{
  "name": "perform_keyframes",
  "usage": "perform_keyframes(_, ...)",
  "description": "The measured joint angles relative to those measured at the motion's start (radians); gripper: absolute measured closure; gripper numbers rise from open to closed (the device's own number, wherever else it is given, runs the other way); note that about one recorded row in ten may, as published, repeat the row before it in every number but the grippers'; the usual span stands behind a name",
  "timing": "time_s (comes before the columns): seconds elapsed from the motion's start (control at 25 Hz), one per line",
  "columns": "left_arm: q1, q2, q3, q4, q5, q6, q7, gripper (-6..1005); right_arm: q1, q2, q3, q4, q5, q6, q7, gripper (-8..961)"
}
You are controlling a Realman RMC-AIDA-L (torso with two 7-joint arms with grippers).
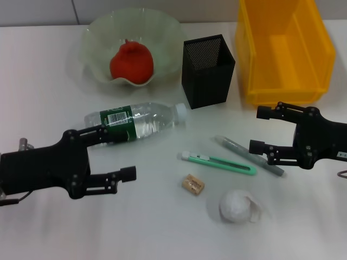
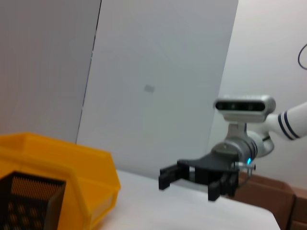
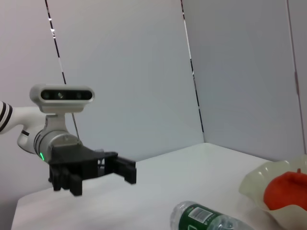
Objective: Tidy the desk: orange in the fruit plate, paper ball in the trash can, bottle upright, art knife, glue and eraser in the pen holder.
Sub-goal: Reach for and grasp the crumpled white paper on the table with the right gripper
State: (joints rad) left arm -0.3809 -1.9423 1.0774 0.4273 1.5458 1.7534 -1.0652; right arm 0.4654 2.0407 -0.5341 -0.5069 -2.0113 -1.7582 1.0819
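The orange [image 1: 131, 62] lies in the pale green fruit plate [image 1: 93, 38] at the back left. A clear bottle [image 1: 142, 120] rests on its side on the desk [image 1: 43, 97]. My left gripper [image 1: 120, 154] is open beside the bottle's base, and its upper finger overlaps the green label. On the desk between the grippers are the green art knife [image 1: 218, 162], grey glue [image 1: 248, 155], tan eraser [image 1: 193, 184] and paper ball [image 1: 236, 206]. Just right of the glue, my right gripper [image 1: 259, 130] is open and holds nothing. The black pen holder [image 1: 209, 70] and yellow trash can [image 1: 284, 49] stand behind.
The left wrist view shows the right gripper [image 2: 188, 184] across the desk, with the trash can [image 2: 72, 163] and pen holder [image 2: 29, 201] nearer. From the right wrist I see the left gripper [image 3: 100, 177], the bottle [image 3: 206, 218] and the orange [image 3: 285, 191] in its plate [image 3: 254, 184].
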Motion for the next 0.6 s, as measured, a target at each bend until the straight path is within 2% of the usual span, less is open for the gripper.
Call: perform_keyframes(0.6, 0.003, 0.003, 0.005, 0.001, 0.036, 0.005, 0.0, 184, -0.009, 0.001, 0.0, 0.002, -0.001, -0.004, 0.001, 126)
